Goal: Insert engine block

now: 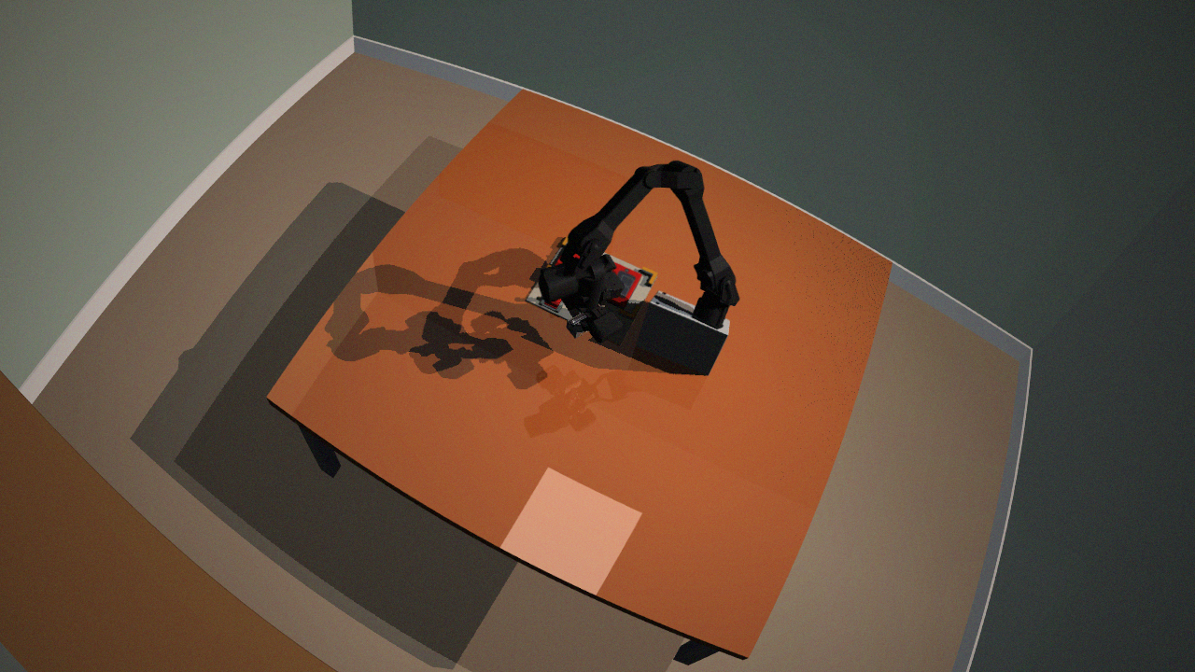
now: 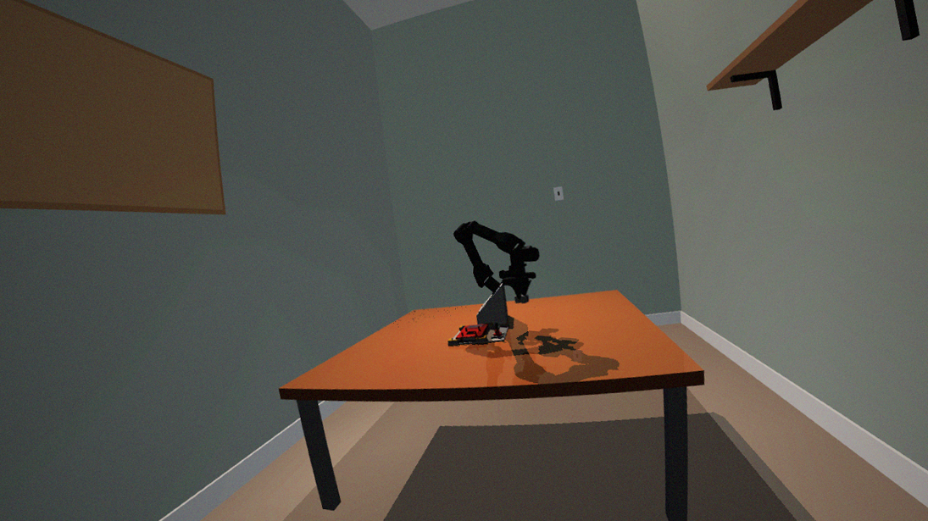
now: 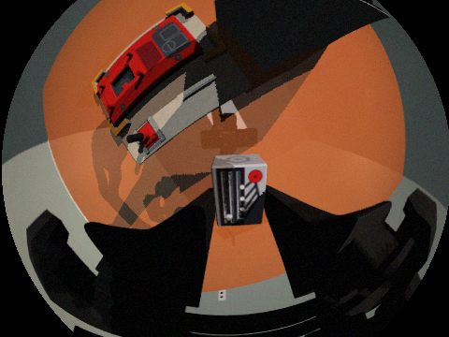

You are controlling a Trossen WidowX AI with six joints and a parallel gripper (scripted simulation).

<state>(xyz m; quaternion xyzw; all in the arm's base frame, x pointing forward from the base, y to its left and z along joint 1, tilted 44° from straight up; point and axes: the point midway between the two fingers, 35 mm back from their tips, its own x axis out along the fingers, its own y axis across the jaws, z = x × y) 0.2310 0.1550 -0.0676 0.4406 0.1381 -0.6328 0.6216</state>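
Observation:
The engine block (image 3: 239,187) is a small grey and black block with dark slots, pale slanted bars and a red disc on the face turned to the wrist camera. My gripper (image 1: 582,323) (image 2: 521,297) (image 3: 238,192) is shut on it, a finger on each side, and holds it above the table. The red car body (image 1: 625,286) (image 2: 471,332) (image 3: 149,55) lies at the upper left in the wrist view, away from the block. A dark rectangular opening shows toward its lower left end, with a small red piece inside. The arm partly hides the car in the top view.
The car sits on a pale board (image 3: 201,100) with yellow corner brackets, a grey strip and a small red-and-black fixture (image 3: 148,135). A tall dark wedge-shaped stand (image 1: 681,343) (image 2: 495,307) (image 3: 290,35) rises beside the board, under the arm's base.

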